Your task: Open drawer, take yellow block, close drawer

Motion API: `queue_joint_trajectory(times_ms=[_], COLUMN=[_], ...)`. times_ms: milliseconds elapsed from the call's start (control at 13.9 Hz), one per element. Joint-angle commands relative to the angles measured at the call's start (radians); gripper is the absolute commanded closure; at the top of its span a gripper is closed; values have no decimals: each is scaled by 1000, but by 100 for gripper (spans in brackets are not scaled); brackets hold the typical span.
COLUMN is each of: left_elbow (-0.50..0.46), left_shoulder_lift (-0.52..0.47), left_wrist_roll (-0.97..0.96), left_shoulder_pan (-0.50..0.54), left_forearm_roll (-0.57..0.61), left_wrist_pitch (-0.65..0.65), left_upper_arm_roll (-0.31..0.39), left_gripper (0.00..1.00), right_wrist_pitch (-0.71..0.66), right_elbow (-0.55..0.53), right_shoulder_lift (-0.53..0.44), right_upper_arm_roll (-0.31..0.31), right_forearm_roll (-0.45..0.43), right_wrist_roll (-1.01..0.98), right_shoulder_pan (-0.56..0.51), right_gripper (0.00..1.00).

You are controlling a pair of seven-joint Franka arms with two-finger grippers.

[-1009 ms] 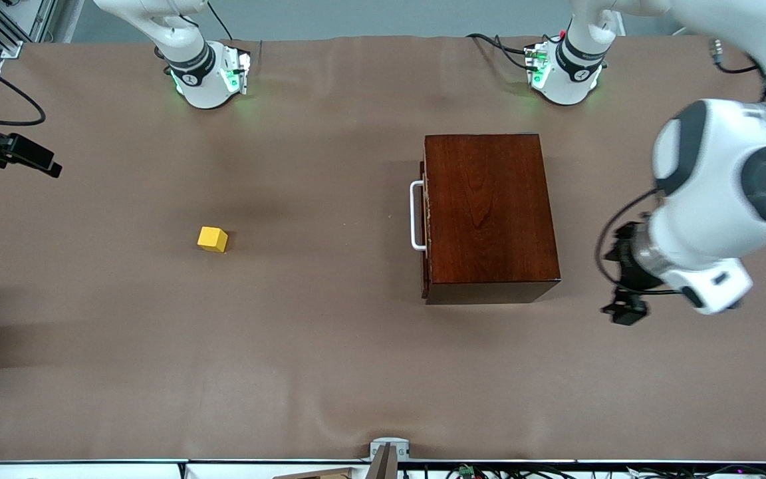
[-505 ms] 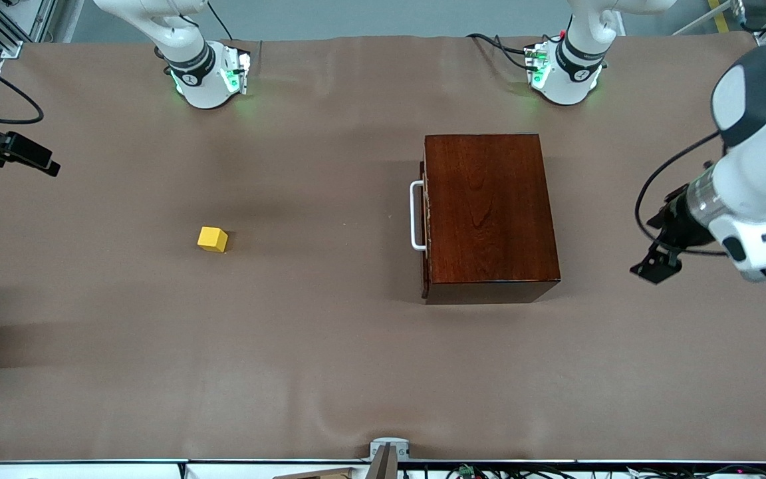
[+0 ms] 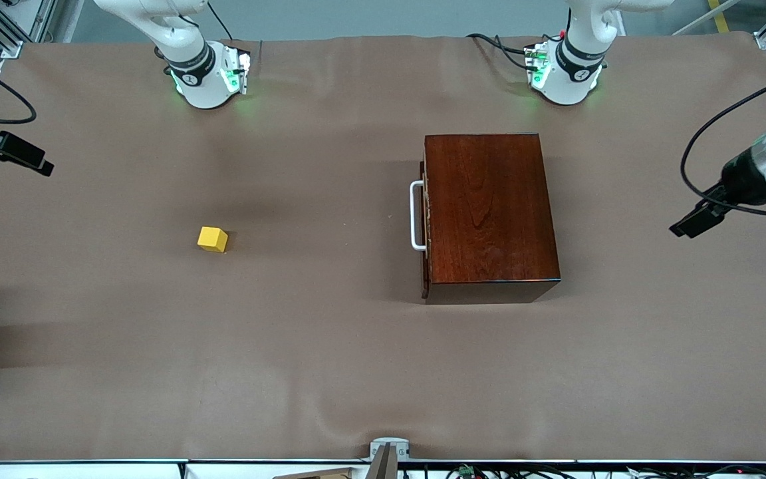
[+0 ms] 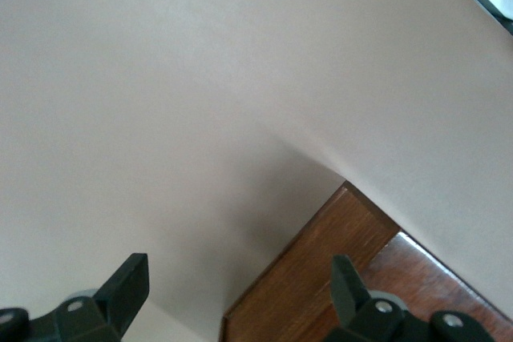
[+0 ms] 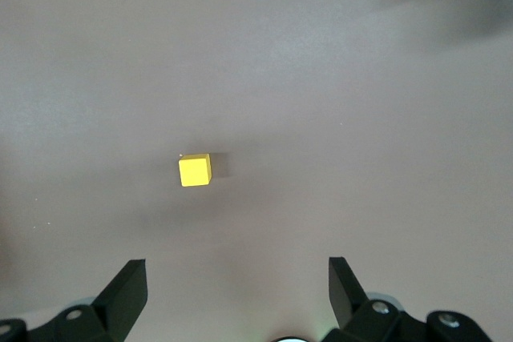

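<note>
The drawer [image 3: 425,219] of the dark reddish-brown wooden box [image 3: 489,213] is pushed in, its white bar handle [image 3: 415,216] facing the right arm's end of the table. The yellow block [image 3: 213,239] sits on the bare cloth, well out in front of the drawer; it also shows as the yellow block [image 5: 195,170] in the right wrist view. My right gripper [image 5: 234,268] hangs open and empty high above the cloth. My left gripper [image 3: 694,223] is up in the air over the left arm's end of the table. That left gripper [image 4: 236,270] is open and empty, with a corner of the box [image 4: 337,278] below it.
A brown cloth [image 3: 330,359] covers the whole table. The two arm bases [image 3: 207,73] [image 3: 566,70] stand along the table's edge farthest from the front camera. A small grey mount [image 3: 388,449] sits at the edge nearest that camera.
My left arm has swung up and away from beside the box, toward the left arm's end of the table. The right gripper has drifted slightly. Block and box have not moved.
</note>
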Motion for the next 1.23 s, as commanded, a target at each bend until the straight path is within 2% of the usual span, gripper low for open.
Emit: queue_joint_trajectory(times_ms=[0,216,433,649,1082,1154], left_elbow=[-26,1,33,55,101,101], left_shoulder_lift=[-40,-40,-40,-40,-35,-35], left_wrist_roll=[136,245,374,515,743,782], left_shoulder_pan=[26,24,42,105,101,96], left_forearm_roll=[-16,-14,-11,-5,4,36], left_wrist_pitch=[-13,-59,-100,-145,-200,-202], left_upper_arm_roll=[-9,-12,-46,-130,-132,-133], left_gripper=[0,0,0,0,0,0], right_wrist_pitch=[-16,-18,-18,-18,-18,-19], right_elbow=[10,10,10,10,13,13], right_shoulder_lift=[-9,-7,-7,-7,-7,-7], right_upper_arm_roll=[12,12,12,11,14,14], right_forearm_roll=[-11,-11,-11,-13,-10,-10], right_wrist_roll=[-13,-13,-13,-13,-13,-13], right_shoulder_pan=[-18,-18,-18,-20,-38,-38], right_gripper=[0,0,0,0,0,0])
